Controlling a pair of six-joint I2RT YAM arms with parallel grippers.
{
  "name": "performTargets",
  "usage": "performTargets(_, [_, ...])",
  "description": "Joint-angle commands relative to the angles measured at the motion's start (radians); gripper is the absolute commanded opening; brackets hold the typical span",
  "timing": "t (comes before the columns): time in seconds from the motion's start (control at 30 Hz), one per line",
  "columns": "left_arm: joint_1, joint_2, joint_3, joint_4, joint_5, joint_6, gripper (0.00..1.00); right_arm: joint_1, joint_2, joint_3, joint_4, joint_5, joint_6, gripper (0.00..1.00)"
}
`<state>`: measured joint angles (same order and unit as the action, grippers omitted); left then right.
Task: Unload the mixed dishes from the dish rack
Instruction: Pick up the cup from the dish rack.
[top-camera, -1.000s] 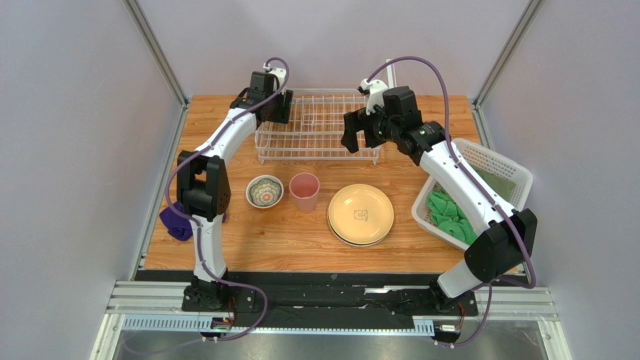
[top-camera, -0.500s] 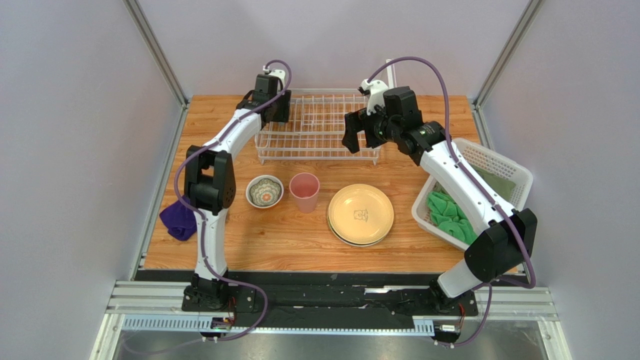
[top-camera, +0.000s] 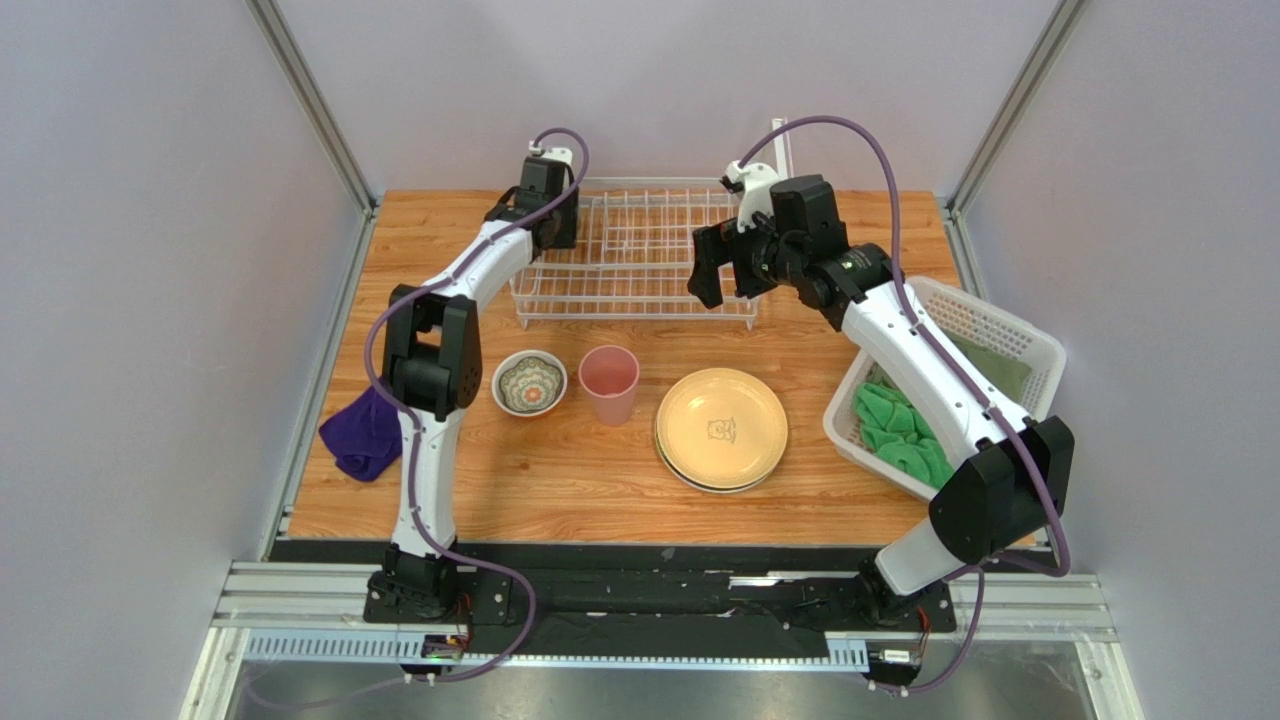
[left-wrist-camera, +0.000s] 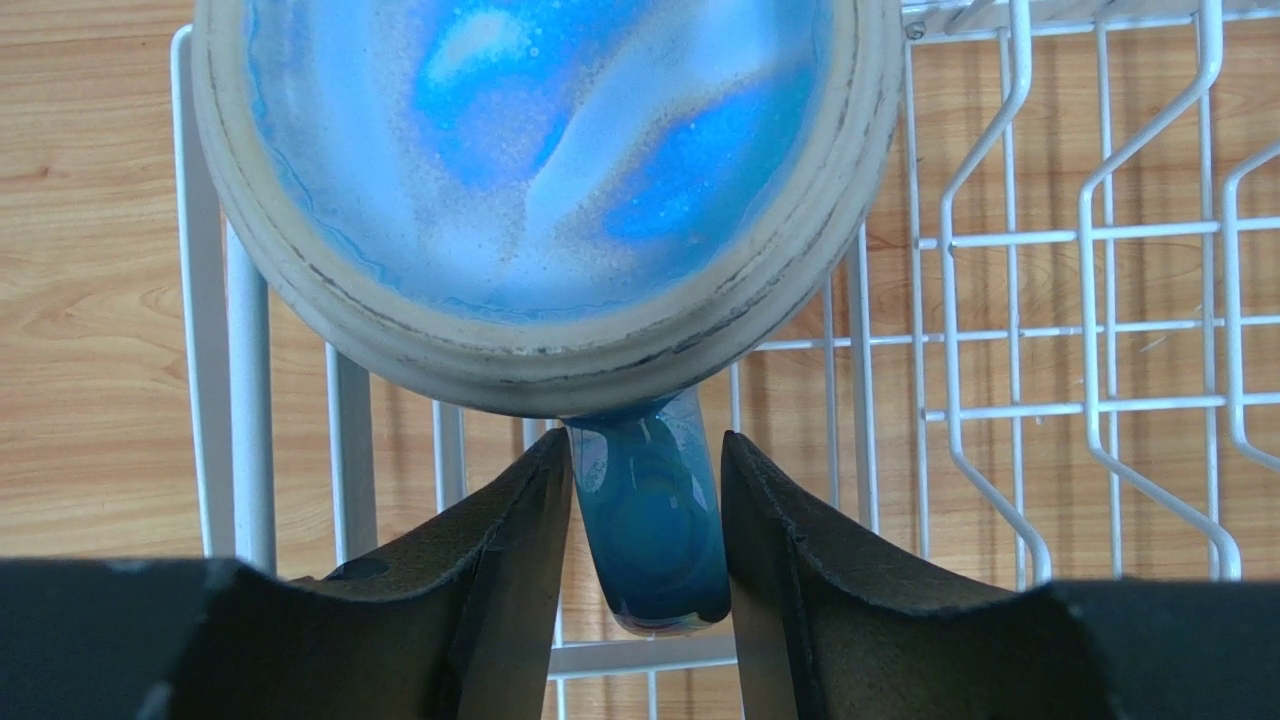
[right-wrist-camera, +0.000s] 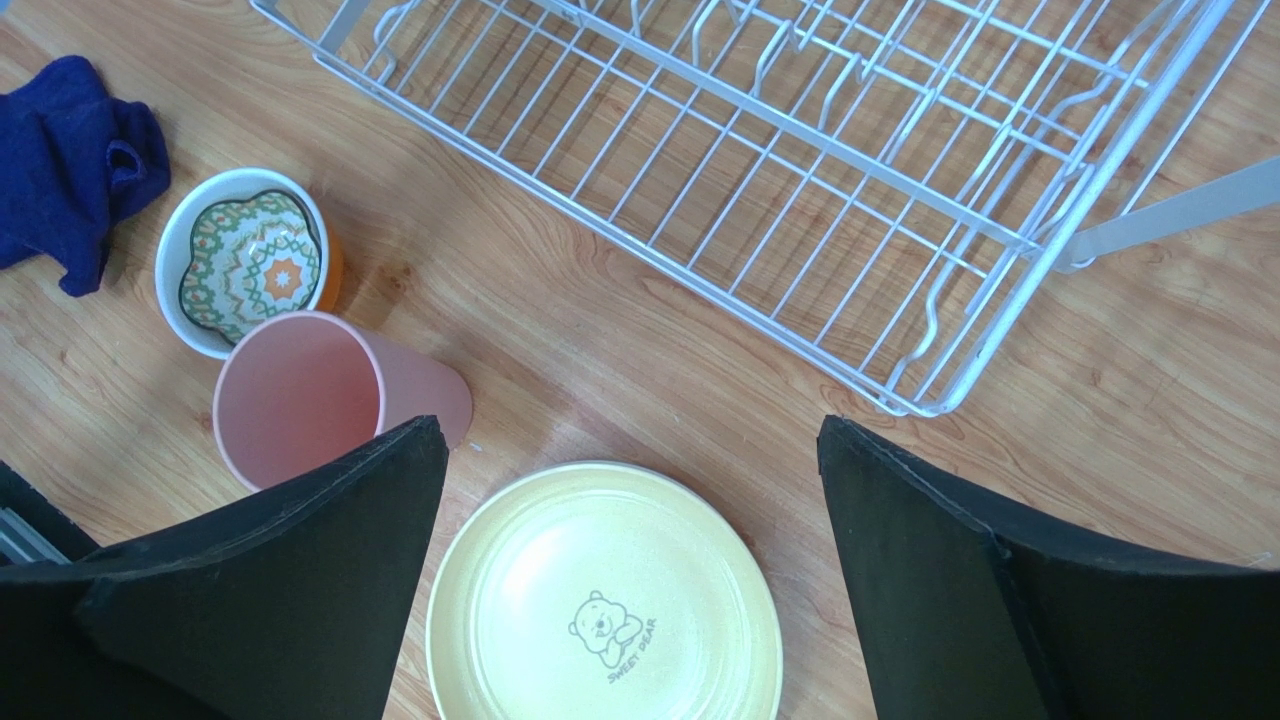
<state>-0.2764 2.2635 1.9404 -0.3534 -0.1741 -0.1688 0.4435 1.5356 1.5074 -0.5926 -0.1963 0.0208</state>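
as far as the overhead view shows, the unload is nearly done: the rack (top-camera: 631, 248) at the far middle of the table (top-camera: 451, 495) has bare wires except at its left end.

out already, on the wood in front of the rack:
- yellow plate (top-camera: 721, 428), lying flat on a second plate (top-camera: 676, 471) of which only the rim shows
- orange bowl (right-wrist-camera: 334, 270) with the patterned white bowl (right-wrist-camera: 248, 270) nested in it
- pink cup (top-camera: 609, 383), upright, just right of the bowls

left to do, by my reading: one item. blue mug (left-wrist-camera: 541, 150) sits base-up in the rack's left end, its handle (left-wrist-camera: 649, 525) pointing toward the wrist camera.

left gripper (left-wrist-camera: 646, 450): fingers flank the handle, close against both sides. cannot tell whether they bear on it or only bracket it. mug not lifted.

right gripper (right-wrist-camera: 631, 428): jaws spread wide, nothing between them, hanging above the rack's near right corner and the plates.

judgement: five of six dishes out; the mug needs a firm pinch, then a lift clear of the wires.
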Motion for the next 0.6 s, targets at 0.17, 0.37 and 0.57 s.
performTargets(0.17, [-0.001, 0.011, 0.049, 0.053, -0.03, 0.006, 0.43, -0.006, -0.012, -0.01, 0.016, -0.023, -0.009, 0.99])
performTargets(0.37, [-0.001, 0.005, 0.052, 0.054, -0.021, 0.012, 0.29, -0.008, -0.014, -0.019, 0.017, -0.028, -0.007, 0.99])
performTargets(0.57, [-0.001, -0.012, 0.042, 0.051, -0.019, 0.011, 0.22, -0.009, -0.011, -0.019, 0.02, -0.034, -0.007, 0.99])
